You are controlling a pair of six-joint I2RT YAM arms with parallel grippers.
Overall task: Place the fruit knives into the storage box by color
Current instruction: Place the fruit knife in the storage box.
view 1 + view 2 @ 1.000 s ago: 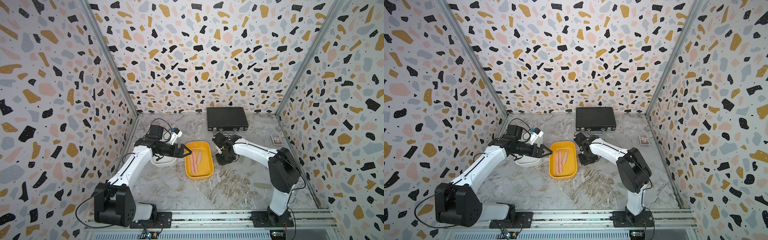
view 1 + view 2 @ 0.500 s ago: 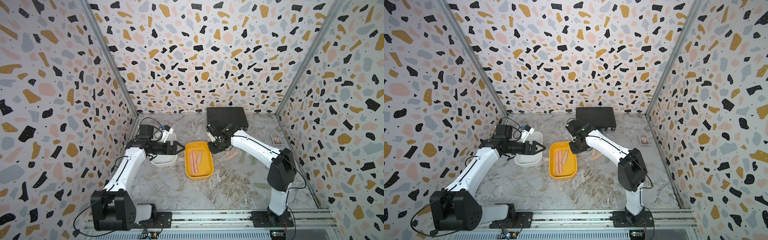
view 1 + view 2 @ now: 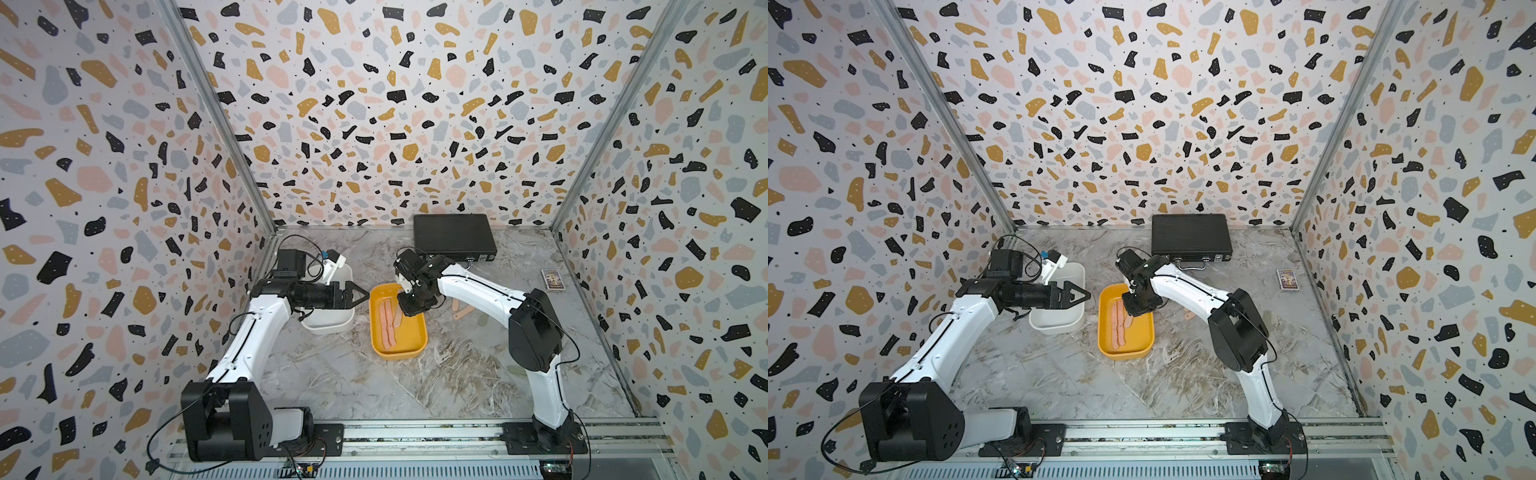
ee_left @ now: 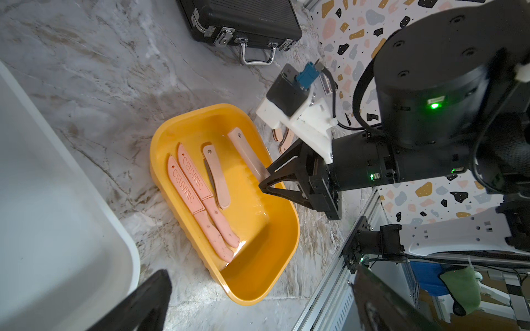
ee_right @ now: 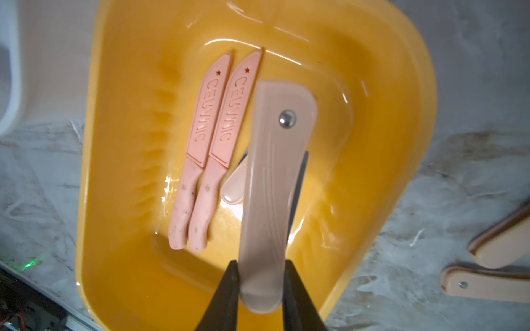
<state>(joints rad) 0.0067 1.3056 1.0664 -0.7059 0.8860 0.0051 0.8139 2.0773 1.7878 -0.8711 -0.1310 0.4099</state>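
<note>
My right gripper (image 5: 261,262) is shut on the rounded end of a salmon-pink folding fruit knife (image 5: 275,177). It holds the knife over the mustard-yellow storage box (image 5: 89,143), also seen in a top view (image 3: 399,355). Two pink sheathed knives (image 5: 200,149) and a folded pink one (image 5: 232,189) lie inside. My left gripper (image 3: 361,296) stands open and empty above the right edge of the white storage box (image 3: 328,326). More pink knives (image 5: 487,283) and a green one (image 3: 515,370) lie on the table to the right.
A black briefcase (image 3: 455,237) lies against the back wall. A small printed card box (image 3: 552,280) sits near the right wall. Both arm bases stand on the metal rail (image 3: 415,436) along the front edge. Patterned walls close in three sides.
My right gripper lifted from the table right of the yellow box and moved left over it with the pink knife. My left gripper drew back slightly toward the white box.
</note>
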